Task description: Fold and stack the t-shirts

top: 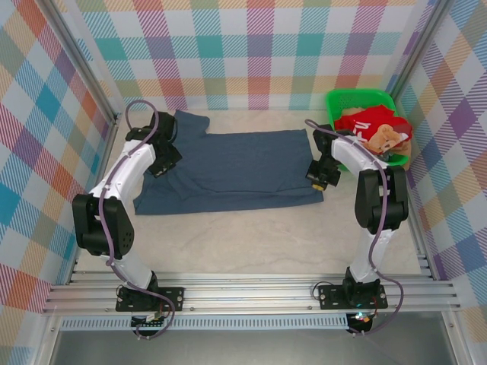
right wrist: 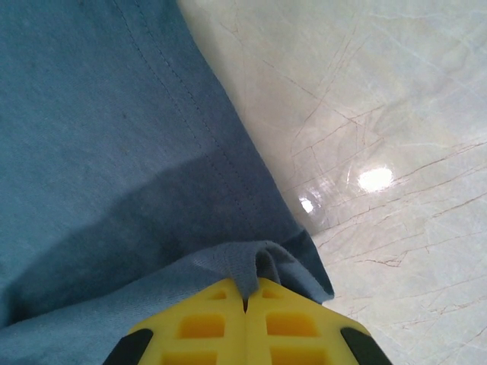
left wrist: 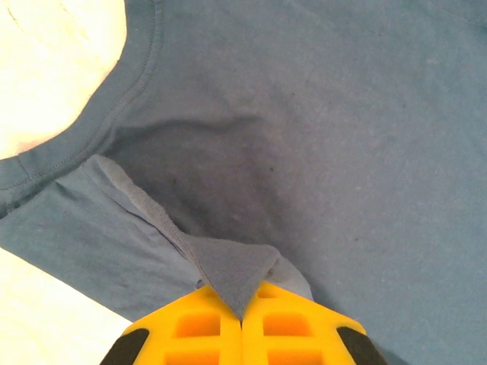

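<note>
The blue shirt is matt knit cloth; tabletop glossy, veined like stone; fingers smooth yellow plastic; basket green plastic.

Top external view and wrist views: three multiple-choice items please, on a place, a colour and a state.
1. The green basket stands: A) far right corner B) near left corner C) between the arms
2. The t-shirt spread on the table is: A) red B) slate-blue C) white
3. The left gripper is: A) wide open B) shut on nothing C) shut on the t-shirt
1 A, at the table's far right. 2 B, plain slate-blue cloth. 3 C, a fold is pinched in it.
</note>
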